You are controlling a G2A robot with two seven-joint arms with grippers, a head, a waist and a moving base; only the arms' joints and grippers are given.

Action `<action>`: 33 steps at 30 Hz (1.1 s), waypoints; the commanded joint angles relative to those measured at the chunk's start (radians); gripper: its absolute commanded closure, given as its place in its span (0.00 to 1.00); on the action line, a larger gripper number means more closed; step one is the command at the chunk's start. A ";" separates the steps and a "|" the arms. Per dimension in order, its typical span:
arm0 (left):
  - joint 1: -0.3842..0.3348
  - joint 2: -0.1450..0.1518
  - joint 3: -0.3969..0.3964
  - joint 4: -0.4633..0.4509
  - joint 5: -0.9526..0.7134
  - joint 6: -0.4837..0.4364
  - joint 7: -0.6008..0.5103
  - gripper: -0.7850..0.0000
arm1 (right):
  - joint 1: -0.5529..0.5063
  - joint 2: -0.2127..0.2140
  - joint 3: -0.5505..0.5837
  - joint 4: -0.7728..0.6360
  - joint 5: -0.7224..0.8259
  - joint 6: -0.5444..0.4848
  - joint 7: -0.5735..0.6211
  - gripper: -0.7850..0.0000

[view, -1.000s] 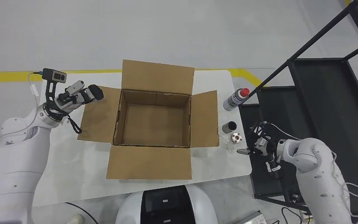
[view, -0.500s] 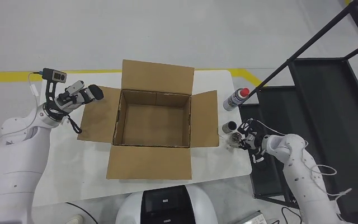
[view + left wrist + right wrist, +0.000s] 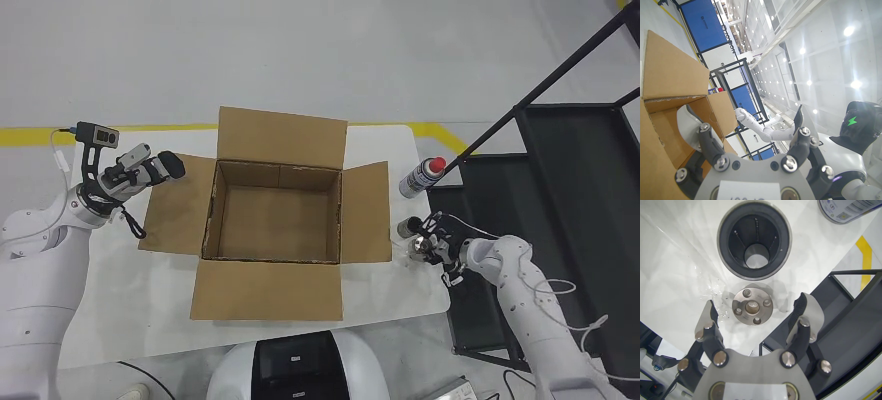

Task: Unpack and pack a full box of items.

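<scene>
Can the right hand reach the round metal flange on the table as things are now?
Probably yes. The right hand is open with a finger on either side of the metal flange, nothing between. The dark cylinder stands beside it, apart.

From the left wrist, the spray can (image 3: 715,90) stands behind a flap of the cardboard box (image 3: 674,75), hidden but for its red cap and a strip of blue. The right arm (image 3: 753,126) ends behind the same flap, and the box itself runs off the picture's edge. From the right wrist, the can is cut by the frame down to its base, with its print too small to read. From the top, the right gripper (image 3: 429,246) covers part of the metal disc (image 3: 420,244), and the inside of the dark cup (image 3: 408,227) is too small to tell.
</scene>
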 commanded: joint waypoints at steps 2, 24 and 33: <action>0.000 0.000 0.000 0.000 0.000 0.000 0.000 0.00 | 0.011 0.000 -0.011 0.019 -0.002 0.009 -0.009 0.40; 0.000 0.000 0.000 0.000 0.000 0.000 0.000 0.00 | -0.194 0.050 0.163 -0.238 0.038 -0.024 -0.064 1.00; 0.000 0.000 0.000 0.000 0.000 0.000 0.000 0.00 | -0.388 0.075 0.326 -0.556 0.325 -0.203 0.023 1.00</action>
